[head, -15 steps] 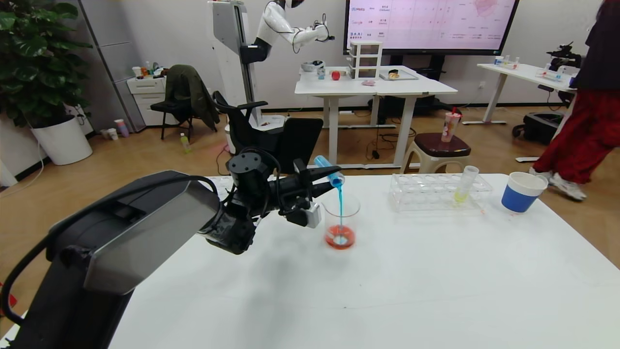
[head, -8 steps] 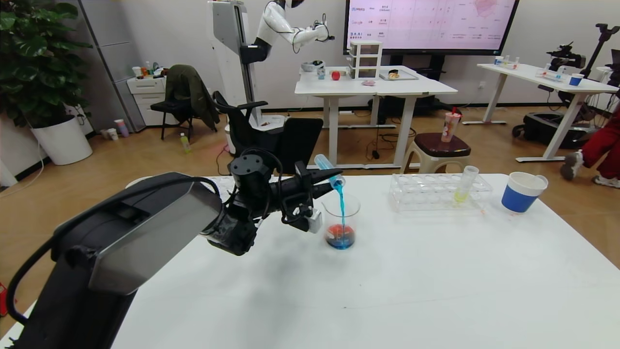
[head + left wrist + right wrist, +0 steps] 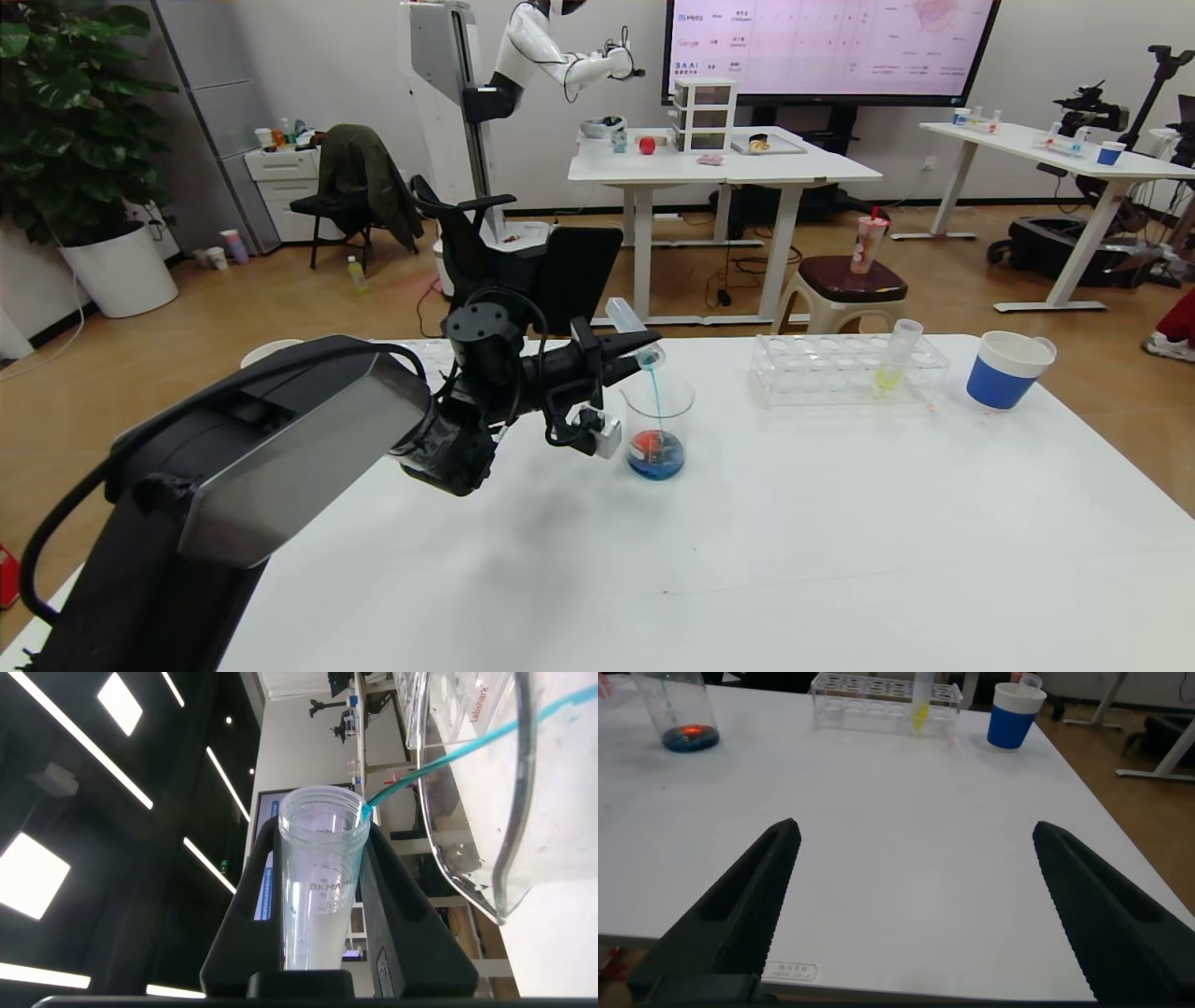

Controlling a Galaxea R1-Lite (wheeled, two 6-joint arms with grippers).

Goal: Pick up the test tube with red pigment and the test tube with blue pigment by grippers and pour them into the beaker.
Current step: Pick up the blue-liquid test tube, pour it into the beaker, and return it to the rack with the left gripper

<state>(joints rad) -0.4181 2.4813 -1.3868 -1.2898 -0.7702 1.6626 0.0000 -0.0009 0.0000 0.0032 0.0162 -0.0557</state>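
left tool (image 3: 627,354) | grips tilted blue tube (image 3: 635,339) (nearly drained) | over beaker (image 3: 657,425)

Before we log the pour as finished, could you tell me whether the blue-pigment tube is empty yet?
Nearly empty. The test tube with blue pigment, tipped in the left gripper, looks clear inside, with only a thin blue stream running into the beaker.

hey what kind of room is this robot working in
Most likely a robotics lab set up in an office space. A white humanoid robot stands at the back beside a big wall display, and the near white table holds a test tube rack and a beaker.
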